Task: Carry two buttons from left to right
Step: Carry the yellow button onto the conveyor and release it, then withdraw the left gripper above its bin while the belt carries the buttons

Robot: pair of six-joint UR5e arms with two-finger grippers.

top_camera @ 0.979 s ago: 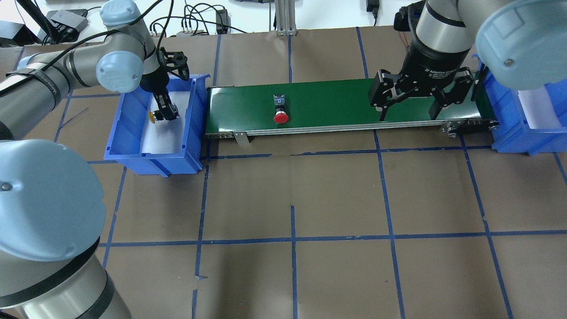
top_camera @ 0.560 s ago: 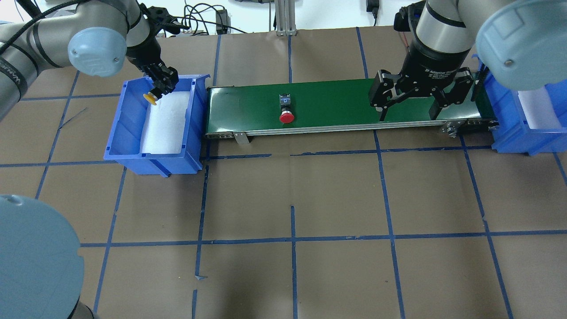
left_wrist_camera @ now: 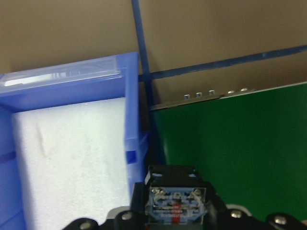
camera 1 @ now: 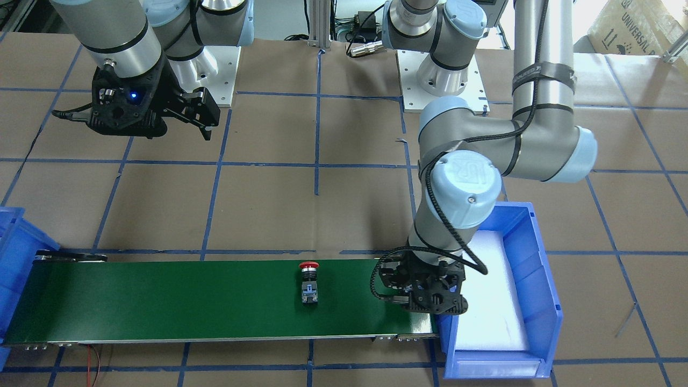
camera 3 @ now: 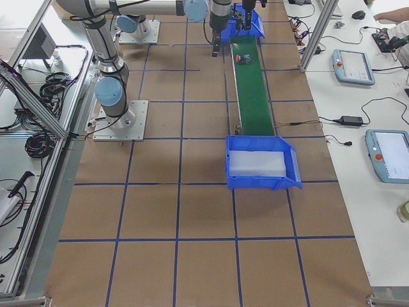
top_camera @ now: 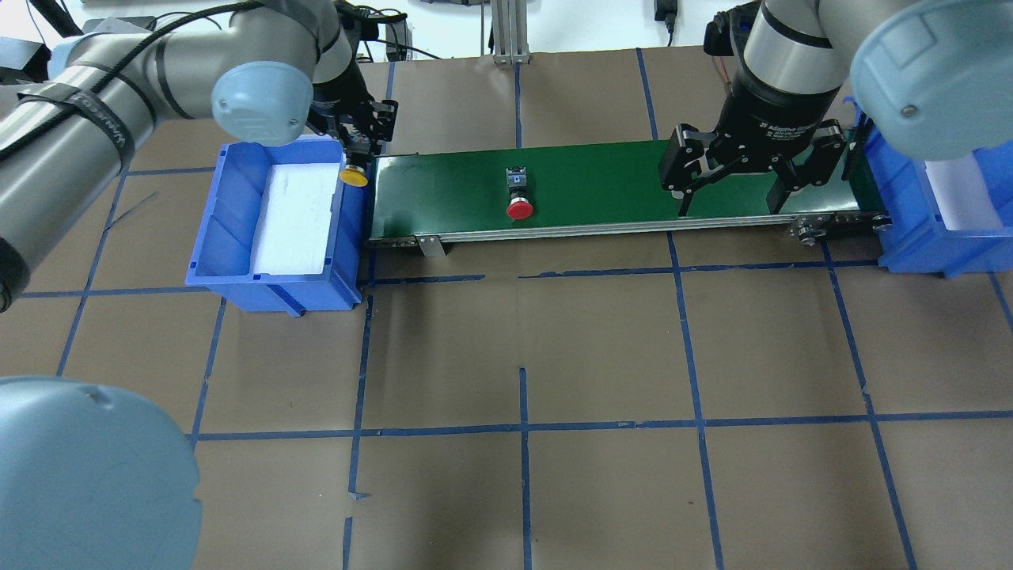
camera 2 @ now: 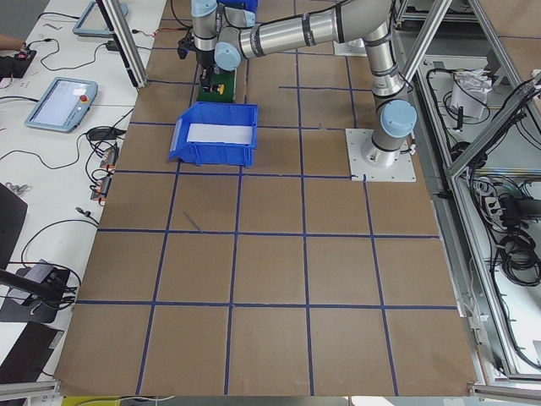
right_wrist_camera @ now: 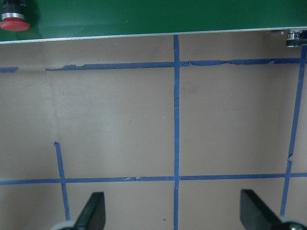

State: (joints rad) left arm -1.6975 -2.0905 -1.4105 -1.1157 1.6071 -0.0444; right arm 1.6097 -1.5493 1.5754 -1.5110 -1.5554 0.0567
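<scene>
The yellow button is held on its side in my left gripper, which is shut on it above the gap between the left blue bin and the green conveyor belt. In the left wrist view its contact block sits between the jaws. The red button lies on its side on the belt, also seen as the red button. My right gripper hovers open over the table in front of the belt's right part. In its wrist view, the right gripper holds nothing, and the red cap shows at top left.
A second blue bin with white foam stands at the belt's right end. The left bin holds only a white foam pad. Brown paper with blue tape lines covers the table.
My left gripper lifted the yellow button out of the left bin and carried it right to the belt's left end. The red button drifted right along the belt. The right arm stayed put.
</scene>
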